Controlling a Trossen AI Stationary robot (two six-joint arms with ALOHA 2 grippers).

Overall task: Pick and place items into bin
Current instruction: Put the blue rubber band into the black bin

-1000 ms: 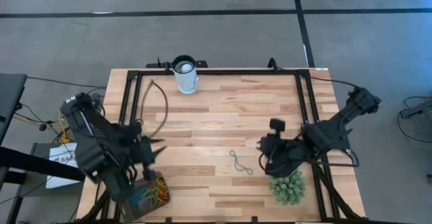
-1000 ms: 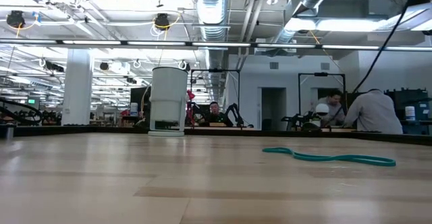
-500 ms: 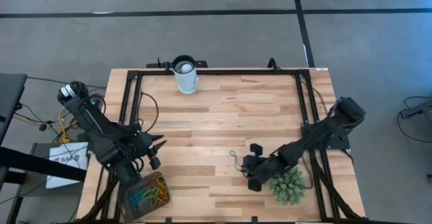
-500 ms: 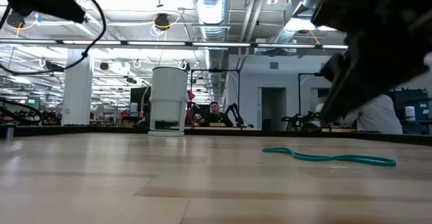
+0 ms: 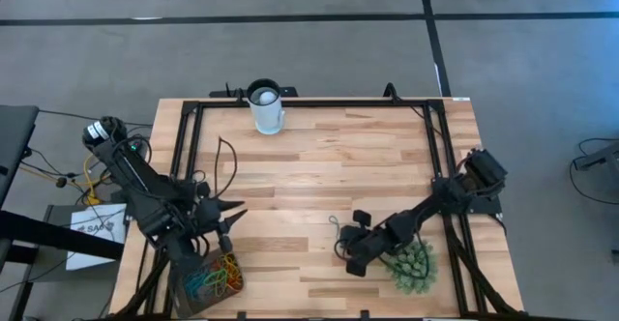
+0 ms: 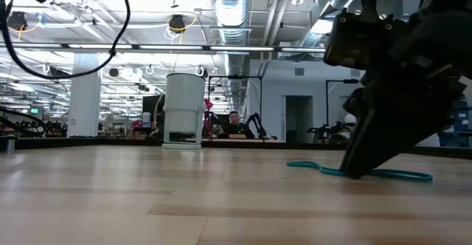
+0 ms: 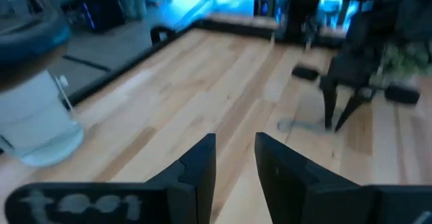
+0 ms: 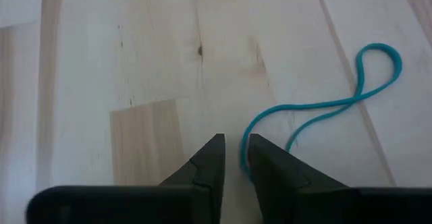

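Thin teal looped rubbery band (image 8: 324, 109), flat on the pale wooden table (image 5: 309, 166) right of centre toward the near edge, twisted into a loose figure-eight. Judged very light, limp and a little stretchy; likely to flop and dangle once lifted, hardly fragile. So thin against the boards that pinching calls for fingertips pressed right down onto the wood. Best taken at the near bend of the cord, where two strands run close together, rather than at the far round loop.

Right gripper (image 8: 233, 146) low over that near end, tips at or almost at the tabletop, fingers parted only by a slim gap with a strand of the cord seen between them, close to one finger. Cannot tell whether touching. Probably needs no sideways shift before closing.

Just beside that arm, toward the near edge, a spiky green plant ball (image 5: 411, 266), not to be picked.

Well apart at the near left corner, the small brownish-grey rectangular bin (image 5: 184, 284), already holding a heap of coloured bands (image 5: 215, 278). Left gripper (image 5: 232, 226) hovering just above and beside the bin, fingers slightly apart, empty.

At the far edge, a white cylindrical cup (image 5: 266, 108), upright.
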